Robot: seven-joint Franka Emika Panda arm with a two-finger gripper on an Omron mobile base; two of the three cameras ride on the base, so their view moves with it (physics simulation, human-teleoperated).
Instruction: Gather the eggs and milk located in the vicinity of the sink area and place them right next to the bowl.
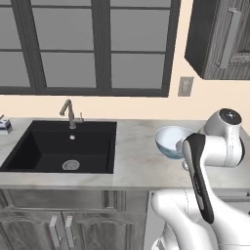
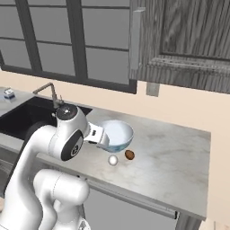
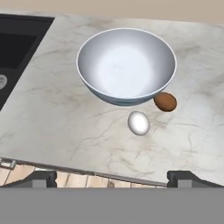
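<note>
Left base view: we see the small white-blue milk carton (image 1: 6, 126) left of the black sink (image 1: 63, 146), not yet fetched; right base view: whitish egg (image 2: 113, 160) and brown egg (image 2: 130, 155) beside the glossy pale bowl (image 2: 117, 134), done; hand view: gripper (image 3: 112, 178) spread wide, empty.

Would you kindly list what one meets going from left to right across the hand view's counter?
Sink → bowl → white egg → brown egg.
</note>
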